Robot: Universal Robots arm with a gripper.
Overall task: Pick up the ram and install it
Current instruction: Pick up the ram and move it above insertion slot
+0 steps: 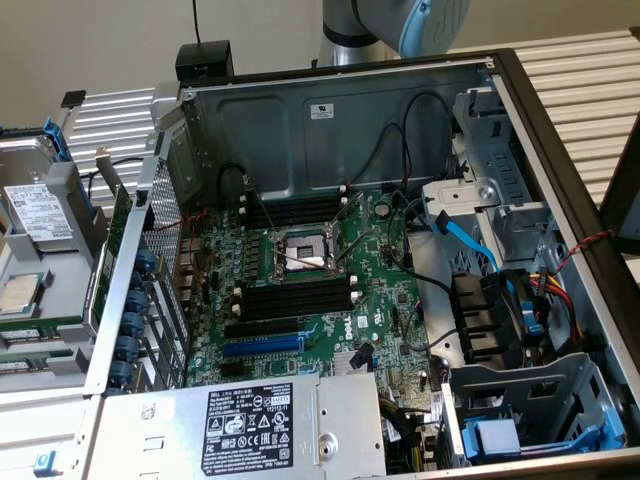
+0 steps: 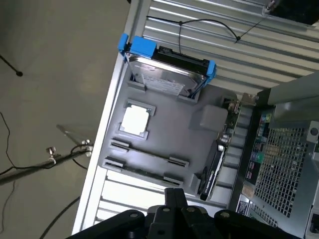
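The arm (image 1: 345,35) is showing a smooth silver-grey cylindrical section in the exterior view, with a darker band ringing it. Beside it, a rounded joint (image 1: 432,22) is wearing a light blue cap. In the wrist view the end effector (image 2: 174,193) is appearing matte black throughout. A narrow block is standing at its centre, and a broad body with rounded, knuckle-like links is spreading to either side.

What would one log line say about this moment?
gripper: shut, holding nothing, above grey tray | ram: in grey tray, not picked up | memory slots: empty
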